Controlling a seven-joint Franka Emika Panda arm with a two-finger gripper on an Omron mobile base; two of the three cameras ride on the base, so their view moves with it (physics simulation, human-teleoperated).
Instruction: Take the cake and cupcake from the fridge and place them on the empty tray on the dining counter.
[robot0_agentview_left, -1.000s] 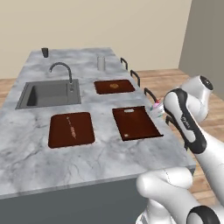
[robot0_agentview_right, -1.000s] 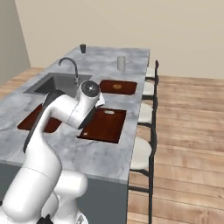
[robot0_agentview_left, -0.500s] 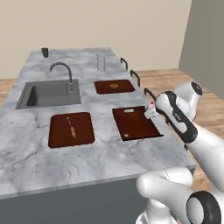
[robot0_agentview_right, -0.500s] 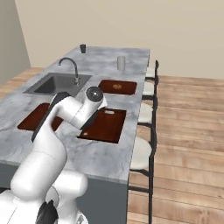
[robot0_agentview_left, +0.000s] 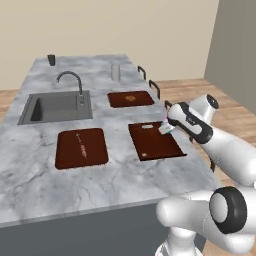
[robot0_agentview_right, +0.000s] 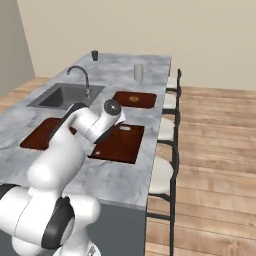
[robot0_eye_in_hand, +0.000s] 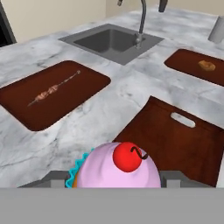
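Three dark trays sit on the marbled dining counter; the gripper hovers at the near tray's edge, fingers pinching the cupcake: pink frosting, red cherry, teal wrapper.

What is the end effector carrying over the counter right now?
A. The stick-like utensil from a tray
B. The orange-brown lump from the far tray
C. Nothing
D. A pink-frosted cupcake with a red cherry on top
D: in the hand view the cupcake, pink frosting in a teal wrapper, sits between the end effector fingers, while the utensil and the lump lie on their trays.
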